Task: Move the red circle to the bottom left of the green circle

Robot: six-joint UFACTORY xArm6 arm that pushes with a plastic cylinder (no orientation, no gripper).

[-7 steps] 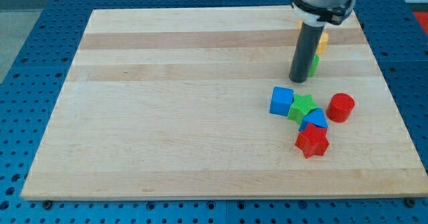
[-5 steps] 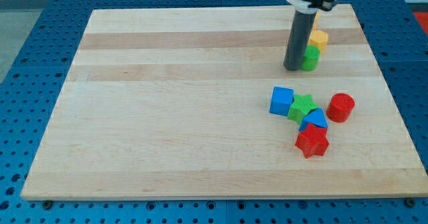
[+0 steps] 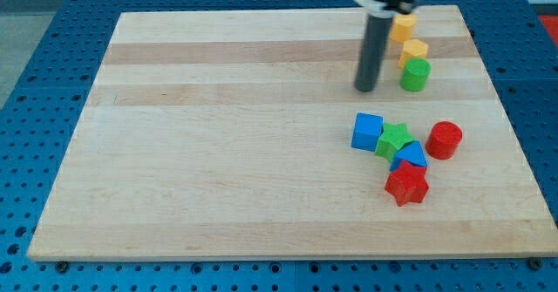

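Observation:
The red circle [image 3: 445, 139] lies on the wooden board [image 3: 227, 135] at the view's right. The green circle [image 3: 415, 74] stands above it, near the view's top right. My tip [image 3: 365, 89] touches the board to the left of the green circle, with a gap between them, and above the blue cube [image 3: 367, 131]. The red circle is far below and right of my tip.
Two yellow blocks [image 3: 413, 51] [image 3: 403, 25] stand in a line above the green circle. A green star [image 3: 394, 140], a blue block [image 3: 409, 157] and a red star [image 3: 406, 184] cluster left of and below the red circle.
My tip has moved up the view and to the left, off the front of the green circle, which now shows in full. No block but the green circle has moved.

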